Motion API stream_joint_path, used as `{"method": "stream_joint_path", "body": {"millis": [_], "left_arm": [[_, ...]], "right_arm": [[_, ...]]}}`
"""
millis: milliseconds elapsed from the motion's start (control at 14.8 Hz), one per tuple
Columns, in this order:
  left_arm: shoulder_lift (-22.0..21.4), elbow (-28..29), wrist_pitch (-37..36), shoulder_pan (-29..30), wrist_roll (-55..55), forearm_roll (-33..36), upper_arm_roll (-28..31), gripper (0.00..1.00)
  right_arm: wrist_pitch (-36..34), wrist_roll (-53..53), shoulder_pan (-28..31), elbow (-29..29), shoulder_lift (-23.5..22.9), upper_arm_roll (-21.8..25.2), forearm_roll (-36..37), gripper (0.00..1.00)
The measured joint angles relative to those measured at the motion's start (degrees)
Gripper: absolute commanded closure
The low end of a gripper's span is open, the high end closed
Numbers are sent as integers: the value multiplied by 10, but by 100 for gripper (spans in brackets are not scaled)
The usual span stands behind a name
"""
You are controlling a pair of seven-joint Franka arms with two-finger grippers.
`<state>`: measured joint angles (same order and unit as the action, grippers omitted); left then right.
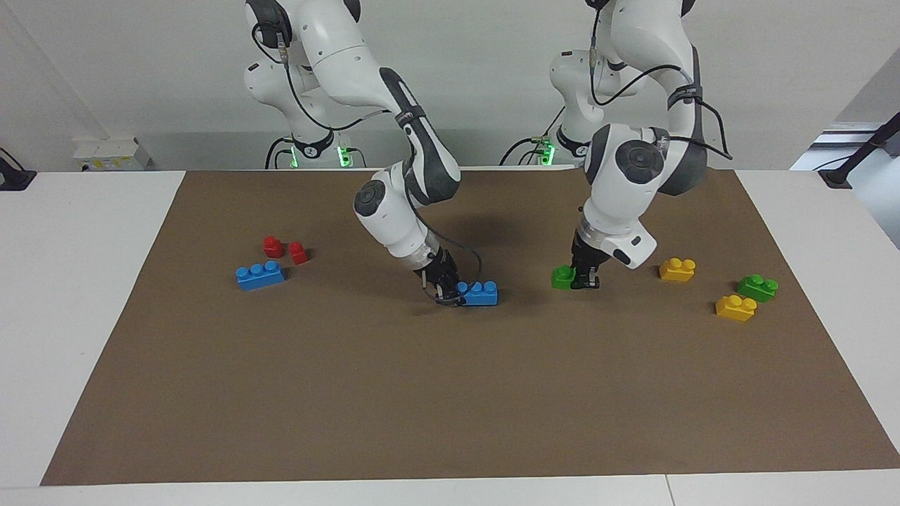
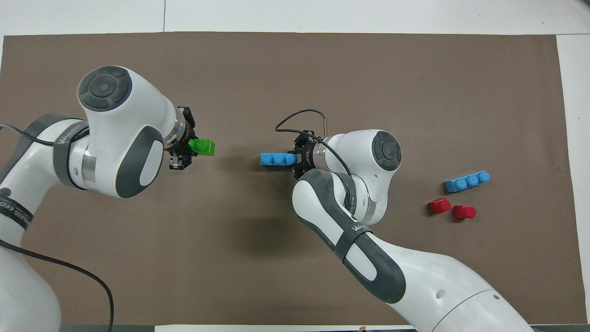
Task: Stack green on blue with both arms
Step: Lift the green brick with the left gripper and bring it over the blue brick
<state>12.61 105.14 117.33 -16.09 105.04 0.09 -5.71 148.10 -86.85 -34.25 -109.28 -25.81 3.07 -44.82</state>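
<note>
Pinching one end, the blue brick [image 1: 480, 293] is steadied by the right gripper [image 1: 446, 290] while the green brick [image 1: 563, 277], clamped in the left gripper [image 1: 583, 280], is carried near for stacking.

My white table [image 1: 84, 295], brown mat [image 1: 422, 393] over its middle, on the mat a blue brick [image 1: 260, 275] beside two red bricks [image 1: 285, 249], two yellow bricks [image 1: 678, 269], a green brick [image 1: 757, 287].

Left claw [image 2: 184, 151] clamped on a green brick [image 2: 203, 147], right claw [image 2: 299, 159] gripping a blue brick [image 2: 278, 159] by one end — both mid-mat, bricks near each other, not touching.
</note>
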Motion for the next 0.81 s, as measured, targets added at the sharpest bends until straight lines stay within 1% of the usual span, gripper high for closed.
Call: {"method": "stream_joint_path", "body": {"millis": [404,809], "left_arm": [[-2,41,114,-88,175,0,0,100],[-7,63,153,-141,243,1,0,100]], "right_arm": [[13,0,0,-8,2,-1,-2,100],[17,0,0,-11,4,-1,-2,100]]}}
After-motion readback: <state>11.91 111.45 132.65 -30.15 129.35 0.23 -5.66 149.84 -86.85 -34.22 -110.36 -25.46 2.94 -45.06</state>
